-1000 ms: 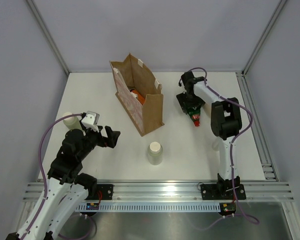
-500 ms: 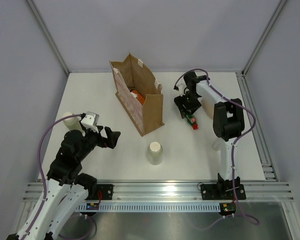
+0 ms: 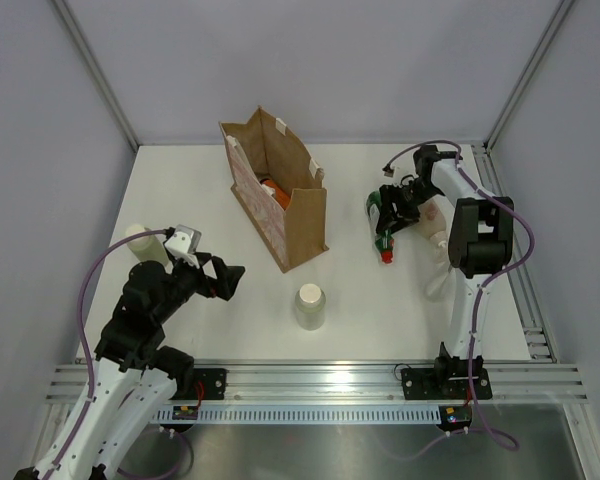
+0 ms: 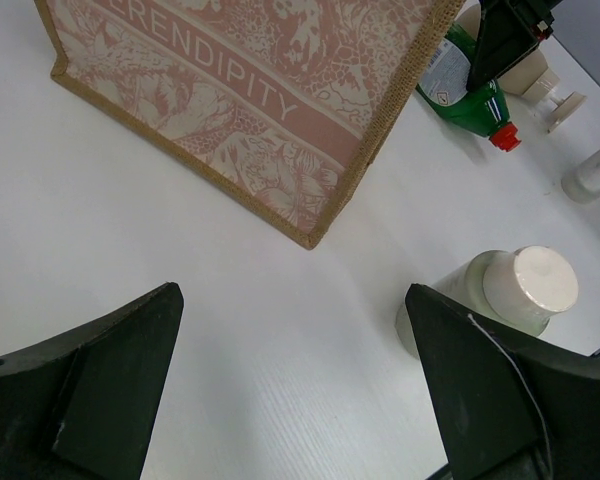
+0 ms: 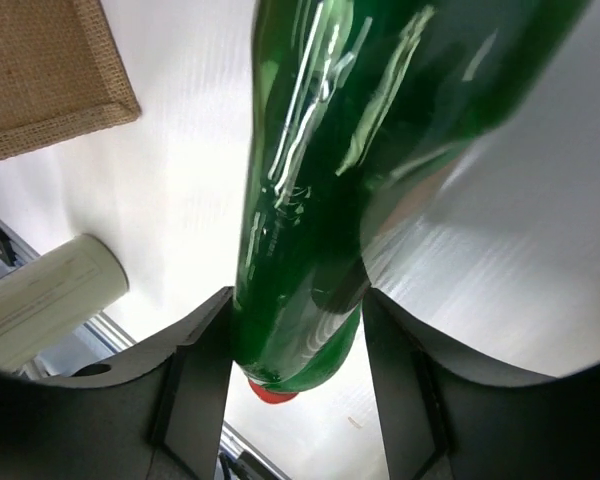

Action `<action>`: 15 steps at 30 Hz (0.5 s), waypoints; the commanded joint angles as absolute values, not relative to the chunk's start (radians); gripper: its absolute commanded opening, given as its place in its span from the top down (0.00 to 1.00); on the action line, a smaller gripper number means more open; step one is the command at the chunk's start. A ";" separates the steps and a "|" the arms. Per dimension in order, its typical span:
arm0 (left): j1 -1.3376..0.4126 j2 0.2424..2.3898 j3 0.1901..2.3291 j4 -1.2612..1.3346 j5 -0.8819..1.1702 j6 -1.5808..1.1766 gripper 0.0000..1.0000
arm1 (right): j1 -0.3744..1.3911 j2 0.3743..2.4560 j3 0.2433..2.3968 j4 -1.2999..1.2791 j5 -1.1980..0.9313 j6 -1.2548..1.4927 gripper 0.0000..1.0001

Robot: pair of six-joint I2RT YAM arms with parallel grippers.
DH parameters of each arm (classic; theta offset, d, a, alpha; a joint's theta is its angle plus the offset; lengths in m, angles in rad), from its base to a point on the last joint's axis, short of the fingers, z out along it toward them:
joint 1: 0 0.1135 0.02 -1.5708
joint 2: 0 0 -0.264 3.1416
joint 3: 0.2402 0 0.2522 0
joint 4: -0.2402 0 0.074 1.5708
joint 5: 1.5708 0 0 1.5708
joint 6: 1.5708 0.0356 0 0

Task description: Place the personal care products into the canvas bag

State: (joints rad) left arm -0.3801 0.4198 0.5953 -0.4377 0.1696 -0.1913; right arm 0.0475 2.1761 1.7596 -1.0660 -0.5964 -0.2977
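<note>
Right claw [image 3: 385, 210] straddles the green plastic bottle with the red cap [image 3: 380, 228], which lies on its side on the white bench [image 3: 180, 200], at 3 o'clock from the bag, cap toward 6 o'clock. From my right wrist I see one finger [image 5: 195, 390] along each flank of the bottle, the jaws partway apart. Whether they press on it I cannot tell, and the bottle's far end is cut off there.

My left claw [image 3: 223, 278] hangs over the bench at 8 o'clock, spread wide with nothing between its fingers.

The tall tan-brown canvas bag with the pink patterned broad side [image 3: 305, 225] stands upright toward 12 o'clock. Over its rim only a strip of the orange bottle [image 3: 272, 188] shows; its cap is hidden.

The peach bottle with the white nozzle [image 3: 428, 213] lies just at 3 o'clock of the green one, partly covered by my right arm. The thin clear bottle [image 3: 435, 283], at 5 o'clock of that, is pale against the bench and hard to make out; my left wrist view cuts it off at the edge.

One cream cylinder [image 3: 310, 305] stands at 6 o'clock from the bag. A second cream container [image 3: 140, 240] at 9 o'clock is half hidden behind my left arm.

Count: one bag, two claws, six containers, with one inside the bag and five on the bench.
</note>
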 commanded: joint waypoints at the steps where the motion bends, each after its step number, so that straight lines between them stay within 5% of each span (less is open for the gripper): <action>1: -0.379 0.413 0.592 -0.374 0.212 -0.184 0.01 | 0.048 2.169 1.756 -1.088 -0.663 -0.272 0.66; 15: -0.379 0.422 0.591 -0.371 0.227 -0.184 0.01 | 0.048 2.167 1.775 -1.025 -0.529 -0.207 0.65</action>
State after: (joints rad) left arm -0.3801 0.4202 0.5949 -0.4232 0.1993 -0.1909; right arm 0.0448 2.1761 1.7412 -1.0595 -0.5613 -0.2230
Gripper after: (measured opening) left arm 0.987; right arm 0.393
